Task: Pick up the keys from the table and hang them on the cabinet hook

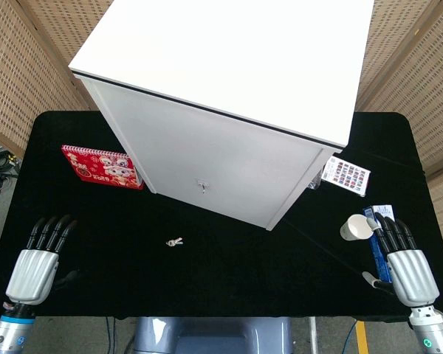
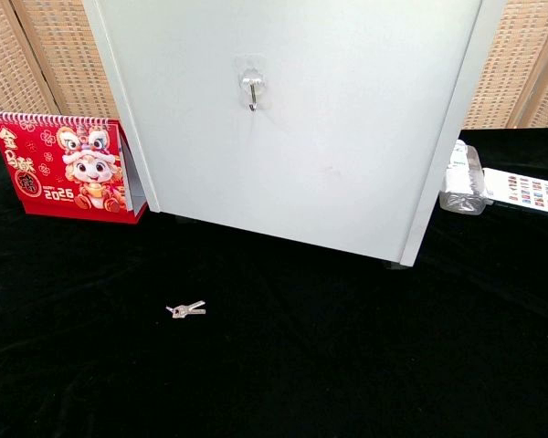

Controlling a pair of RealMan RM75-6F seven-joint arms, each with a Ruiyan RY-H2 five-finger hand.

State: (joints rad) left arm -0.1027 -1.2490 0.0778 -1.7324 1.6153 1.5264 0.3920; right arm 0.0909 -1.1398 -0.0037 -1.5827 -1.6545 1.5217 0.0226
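A small bunch of silver keys (image 1: 175, 241) (image 2: 185, 310) lies flat on the black table, in front of the white cabinet (image 1: 229, 96) (image 2: 301, 119). A clear hook (image 1: 201, 185) (image 2: 250, 89) is stuck on the cabinet's front face, with nothing hanging on it. My left hand (image 1: 38, 262) hovers near the table's front left corner, fingers straight and apart, holding nothing. At the front right, my right hand (image 1: 404, 258) likewise hovers with fingers extended and nothing in it. Both hands are far from the keys and show only in the head view.
A red 2026 desk calendar (image 1: 102, 167) (image 2: 66, 164) stands left of the cabinet. A white cup (image 1: 356, 227) and a blue box (image 1: 380, 243) lie beside my right hand. A clear bottle (image 2: 462, 180) and a printed card (image 1: 346, 175) (image 2: 527, 191) lie right of the cabinet.
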